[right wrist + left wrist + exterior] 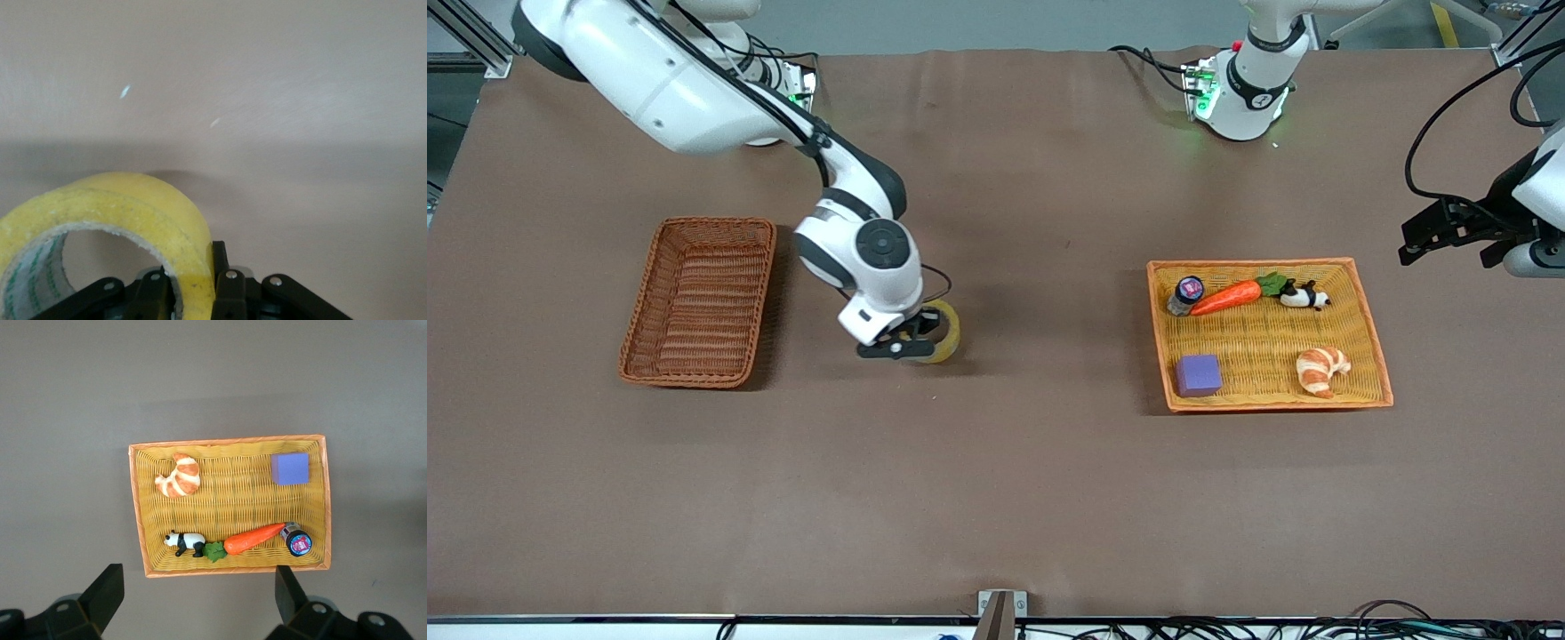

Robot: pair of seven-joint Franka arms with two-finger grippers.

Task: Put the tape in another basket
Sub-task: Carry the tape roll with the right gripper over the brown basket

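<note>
**One tape roll, two baskets**

The right gripper [911,345] clamped the tape [943,332] over bare table between the empty brown basket [698,300] and the orange tray [1369,333], which held five items: purple cube [1197,374], croissant [1322,369], carrot [1227,296], panda [1304,296], bottle [1187,294]. The left gripper [197,603] waited, jaws apart.

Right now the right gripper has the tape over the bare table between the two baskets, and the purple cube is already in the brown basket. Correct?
Not the cube. The right gripper does hold the tape over bare table between the baskets, but the front view shows the purple cube in the orange tray; nothing lies in the brown basket.
</note>
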